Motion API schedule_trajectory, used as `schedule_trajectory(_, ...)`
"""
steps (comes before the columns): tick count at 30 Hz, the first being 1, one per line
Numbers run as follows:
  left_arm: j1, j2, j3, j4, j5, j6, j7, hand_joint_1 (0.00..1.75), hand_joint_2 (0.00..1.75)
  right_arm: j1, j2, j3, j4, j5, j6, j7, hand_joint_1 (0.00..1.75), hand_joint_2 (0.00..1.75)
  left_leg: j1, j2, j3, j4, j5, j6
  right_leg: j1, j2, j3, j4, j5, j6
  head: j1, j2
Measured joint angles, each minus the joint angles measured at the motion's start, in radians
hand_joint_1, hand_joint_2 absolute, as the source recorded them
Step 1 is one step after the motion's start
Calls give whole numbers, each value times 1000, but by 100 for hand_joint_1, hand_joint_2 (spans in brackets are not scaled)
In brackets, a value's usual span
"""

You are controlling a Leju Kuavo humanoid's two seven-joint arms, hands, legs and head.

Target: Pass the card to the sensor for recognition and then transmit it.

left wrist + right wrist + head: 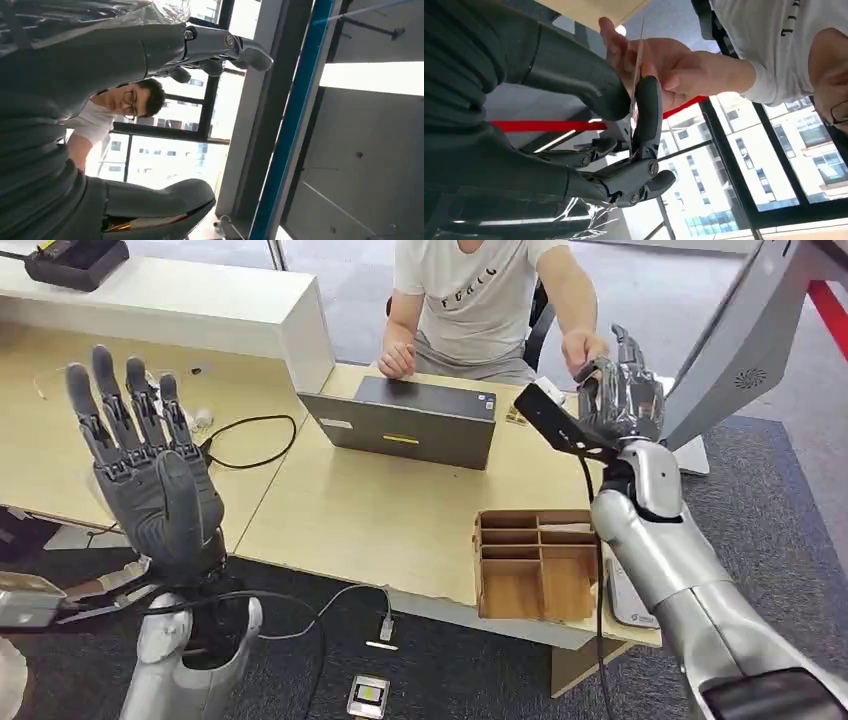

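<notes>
— Where my right hand [620, 390] is raised over the counter's [380, 520] far right corner, what is in it?

— I pinch the card [638, 60] edge-on between my thumb [589, 85] and a finger [647, 112]. In the right wrist view it is a thin pale sliver rising past my fingertips.

— Is anyone else on it?

— Yes. The person's hand [659, 65] is at the card's other end, fingers on both faces of it, so we both have it. From my head view that hand [583, 348] sits just beside mine, at the far edge of the counter.

— And your left hand?

— My left hand [150, 465] is up at the near left, palm toward me, fingers straight and spread, holding nothing. It hangs well apart from the card.

— What lies on the counter?

— A laptop [410, 420] at the far edge, in front of the person [480, 300], lid raised. A wooden tray [535, 565] with compartments stands at the near right corner; I cannot tell what is in them. A black cable [250, 440] loops to the left of the laptop. A grey slanted panel [740, 340] stands past the right edge, just beside my right hand.

— On the floor?

— A small device [368, 695] with a lit screen, below the near edge, and a white cable [350, 605] running to it.
</notes>
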Motion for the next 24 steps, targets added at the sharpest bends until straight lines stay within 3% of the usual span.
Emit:
schedule_trajectory(1, 0, 4, -2, 2, 0, 2, 0, 0, 175, -1, -1, 1, 4, 0, 0, 0, 0, 175, 0, 0, 0, 0, 0, 0, 0, 0, 0, 0, 0, 0, 0, 0)
schedule_trajectory(15, 8, 38, -23, 6, 9, 6, 0, 0, 175, -2, -18, 13, 6, -10, 7, -5, 0, 175, 0, 0, 0, 0, 0, 0, 0, 0, 0, 0, 0, 0, 0, 0)
schedule_trajectory(22, 20, 49, -23, 5, -4, 24, 0, 0, 175, 50, -50, 1, -117, -91, -39, -63, 0, 175, 0, 0, 0, 0, 0, 0, 0, 0, 0, 0, 0, 0, 0, 0)
schedule_trajectory(24, 30, 53, -23, 2, -14, 34, 0, 0, 175, 106, -68, -10, -206, -121, -47, -72, 0, 175, 0, 0, 1, 0, 0, 0, 0, 0, 0, 0, 0, 0, 0, 0)
